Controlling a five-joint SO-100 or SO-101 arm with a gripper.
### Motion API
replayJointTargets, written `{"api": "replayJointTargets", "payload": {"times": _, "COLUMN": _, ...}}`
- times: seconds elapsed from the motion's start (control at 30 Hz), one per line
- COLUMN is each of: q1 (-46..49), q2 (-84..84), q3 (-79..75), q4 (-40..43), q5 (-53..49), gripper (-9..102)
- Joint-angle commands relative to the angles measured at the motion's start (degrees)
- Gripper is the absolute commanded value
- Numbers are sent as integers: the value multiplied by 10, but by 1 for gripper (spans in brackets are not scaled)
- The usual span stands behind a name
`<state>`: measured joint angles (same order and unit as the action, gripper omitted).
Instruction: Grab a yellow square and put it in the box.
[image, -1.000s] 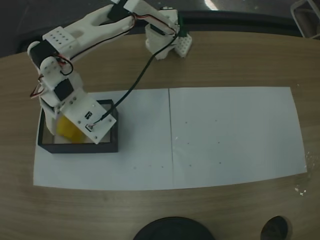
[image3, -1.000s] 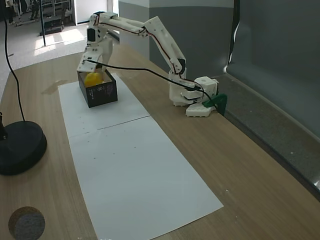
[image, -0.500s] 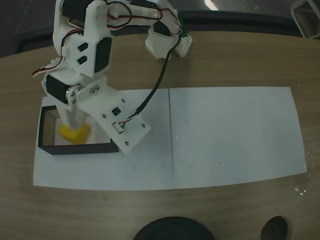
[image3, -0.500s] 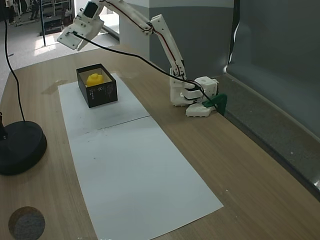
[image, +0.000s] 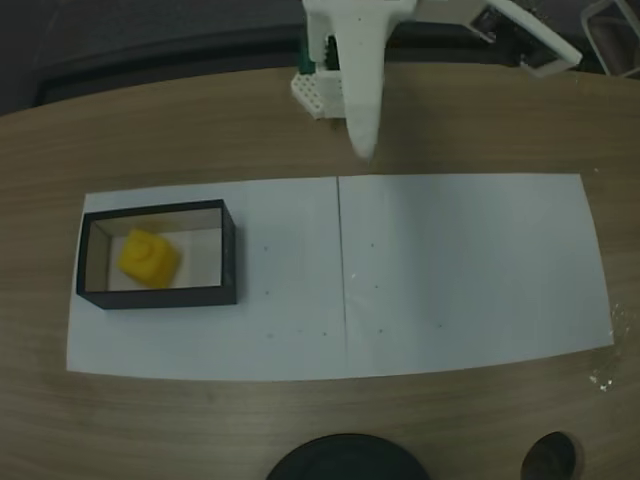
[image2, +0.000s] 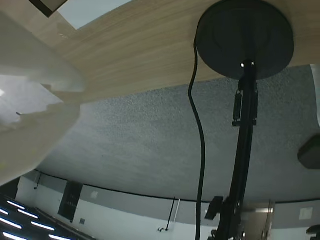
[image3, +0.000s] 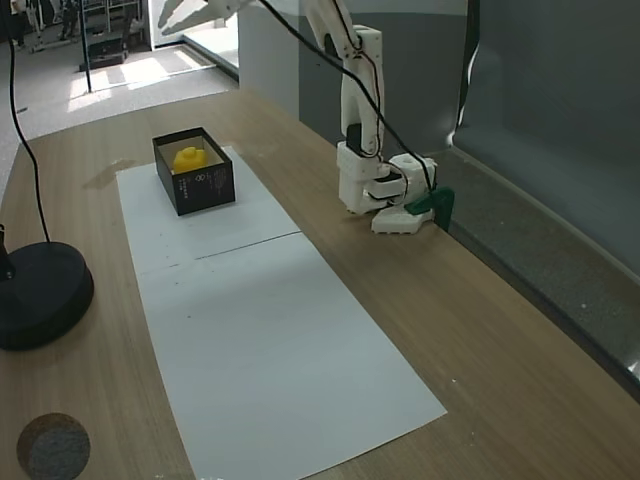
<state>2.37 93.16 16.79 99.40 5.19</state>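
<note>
Square (image: 148, 256) lies in box (image: 229, 262), gripper (image3: 192, 12) raised well clear, jaw state unreadable; retreat best finished high, avoiding box walls.

Bench (image: 480, 120): wood-look top with fine lengthwise grain, smooth, low sheen. Paper sheets (image: 470, 270): matt white, flat, two laid edge to edge. The box (image: 232, 262): thin black walls, matt, card-like; floor white; small pale print on one outer wall in a fixed view (image3: 210, 181). The yellow square (image: 148, 254): bright yellow, smooth, rounded corners, looks plastic. Arm (image3: 356, 150): white moulded plastic, matt. Tool (image2: 35, 120): off-white plastic, blurred close up. Round stand base (image3: 40, 295): black, dull sheen. Floor (image2: 150, 145): grey, speckled, rough.
</note>
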Motion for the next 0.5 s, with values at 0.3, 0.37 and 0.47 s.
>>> {"api": "replayJointTargets", "payload": {"times": 0.3, "q1": -11, "q2": 431, "q3": 369, "q4": -9, "q5": 0, "gripper": 0}}
{"api": "replayJointTargets", "payload": {"times": 0.37, "q1": -11, "q2": 501, "q3": 454, "q4": -29, "q5": 0, "gripper": 0}}
{"api": "replayJointTargets", "payload": {"times": 0.47, "q1": -6, "q2": 608, "q3": 575, "q4": -75, "q5": 0, "gripper": 0}}
